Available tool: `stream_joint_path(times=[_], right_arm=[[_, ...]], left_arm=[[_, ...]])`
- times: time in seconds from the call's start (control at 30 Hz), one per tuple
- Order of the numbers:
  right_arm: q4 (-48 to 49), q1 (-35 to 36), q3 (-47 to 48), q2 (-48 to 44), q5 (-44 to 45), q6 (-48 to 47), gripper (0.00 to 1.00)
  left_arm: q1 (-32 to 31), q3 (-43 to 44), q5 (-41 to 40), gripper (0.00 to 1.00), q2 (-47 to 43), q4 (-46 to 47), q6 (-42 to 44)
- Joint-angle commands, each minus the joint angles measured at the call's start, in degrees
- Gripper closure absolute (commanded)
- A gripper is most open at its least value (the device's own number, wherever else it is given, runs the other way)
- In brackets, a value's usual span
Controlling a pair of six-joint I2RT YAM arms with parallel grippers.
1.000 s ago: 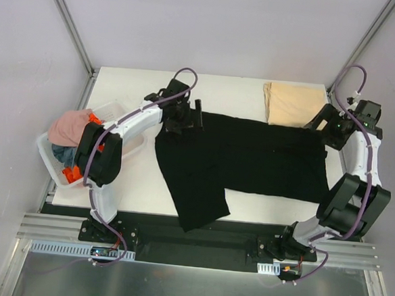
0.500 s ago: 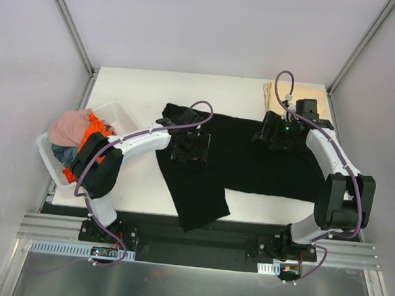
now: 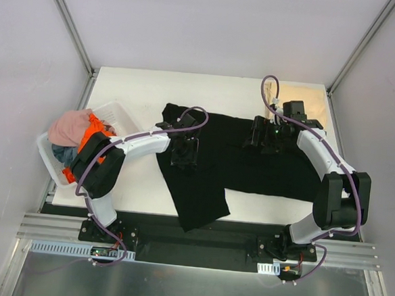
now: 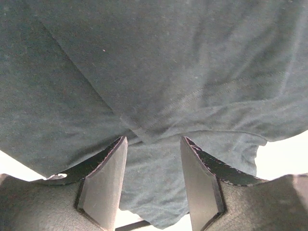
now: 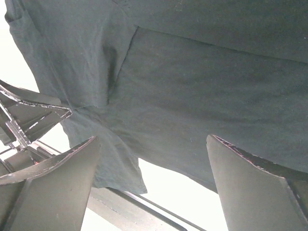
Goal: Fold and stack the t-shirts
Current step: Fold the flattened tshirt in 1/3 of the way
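Observation:
A large black t-shirt [image 3: 264,166] lies spread across the table, one part hanging toward the near edge. My left gripper [image 3: 185,150] is low over its left part. In the left wrist view its fingers [image 4: 154,139] stand partly apart, with black cloth [image 4: 168,62] and a fold edge lying between and beyond them. My right gripper [image 3: 261,135] hovers over the shirt's far middle. It is wide open [image 5: 153,139] above the black cloth [image 5: 202,72], gripping nothing. A tan t-shirt [image 3: 321,102] lies folded at the far right corner, partly hidden by the right arm.
A white basket [image 3: 44,152] sits at the table's left edge. It holds a pink tee [image 3: 69,127], an orange one [image 3: 93,130] and a grey-blue one [image 3: 65,156]. Metal frame posts rise at the far corners.
My left gripper moved from the shirt's far left corner toward me onto the cloth, its jaws narrowing. My right arm swung in from the right edge to over the shirt's far middle.

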Motion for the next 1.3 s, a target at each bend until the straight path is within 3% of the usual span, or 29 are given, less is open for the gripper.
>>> stream_joint_path(times=[0.0,0.07,0.2,0.3,0.4,0.43,0.47,0.5,0.9,1.1,1.27], right_arm=[[-0.74,0.50,-0.01,-0.35,1.46,-0.50,0.03],[-0.74,0.50,0.08,-0.18,1.55,-0.59,0.03],[-0.65,0.50,0.08,0.35,1.55,-0.59,0.03],[-0.74,0.50,0.17,0.96,1.55,-0.67,0.03],[-0.82,0.50,0.17,1.05,1.55,-0.76,0.03],[-0.82,0.59,0.26,1.05,1.46,-0.76,0.03],[-0.74,0.67,0.26,1.14,1.46,-0.85,0.02],[-0.74,1.02,0.26,1.14,1.46,-0.85,0.02],[1.72,8.48,0.78,3.51,1.02,-1.82,0.01],[6.29,14.02,0.26,5.36,-0.48,-1.55,0.06],[6.47,18.42,1.13,7.64,3.48,-4.10,0.12]], left_arm=[[0.49,0.54,-2.26,0.52,1.11,-0.55,-0.82],[0.49,0.54,-2.18,0.52,1.81,-0.55,-0.82],[0.49,1.77,-1.12,0.67,3.48,-0.55,-1.08],[0.40,2.21,-1.56,0.68,4.54,-0.55,-1.26],[0.49,2.30,-1.56,0.76,4.63,-0.55,-1.00],[0.49,2.38,-1.65,0.79,4.19,-0.63,-0.82],[0.40,2.73,-1.74,0.96,3.93,-0.55,-0.65],[0.40,2.82,-1.39,1.00,3.66,-0.63,-0.30],[3.91,1.51,-4.02,1.00,-4.69,-1.69,0.59],[7.25,2.39,-4.11,1.00,-4.16,-1.78,1.64],[9.10,2.65,-4.99,1.00,-4.07,-1.78,1.11]])
